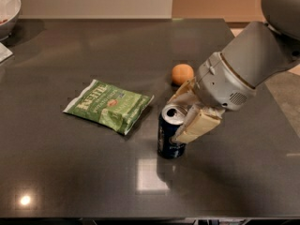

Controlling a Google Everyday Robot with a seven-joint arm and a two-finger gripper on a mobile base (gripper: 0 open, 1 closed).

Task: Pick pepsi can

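Note:
The pepsi can [169, 135], dark blue with a silver top, stands on the dark table [70, 172] right of centre. My gripper [183, 118] reaches in from the right at can height. It is around the can's upper part, and its cream front part lies against the can's right side. The grey arm [248, 64] runs up to the top right corner. The can's base rests on the table.
A green chip bag [110, 105] lies flat just left of the can. An orange fruit [182, 74] sits behind the gripper. A white bowl [7, 6] stands at the far left corner. The table's right edge runs close behind the arm.

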